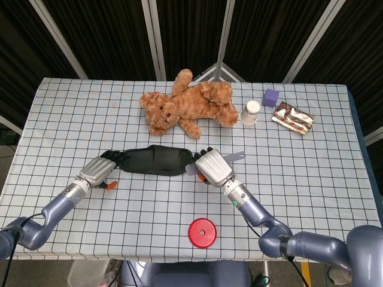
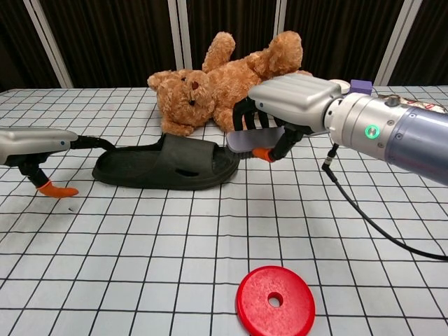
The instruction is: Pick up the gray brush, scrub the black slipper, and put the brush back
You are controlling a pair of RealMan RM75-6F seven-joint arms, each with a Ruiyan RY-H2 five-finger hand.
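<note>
**Brush held at the toe end of the slipper**

The gray brush (image 2: 253,140) is gripped in the right hand (image 1: 213,167), fingers curled over its back. Its long axis runs roughly parallel to the near edge of the counter (image 1: 311,161); the handle tip projects past the hand toward the right edge. In the chest view the brush head sits under the fingers, just above and beside the end of the black slipper (image 1: 157,160) nearest the right hand; contact cannot be confirmed.

The slipper lies flat near the middle of the counter, long axis also parallel to the near edge.

The left hand (image 1: 99,170) is at the slipper's opposite end, fingers extended and reaching to that end, holding nothing.

A teddy bear (image 1: 188,108) lies toward the far edge behind the slipper.
</note>
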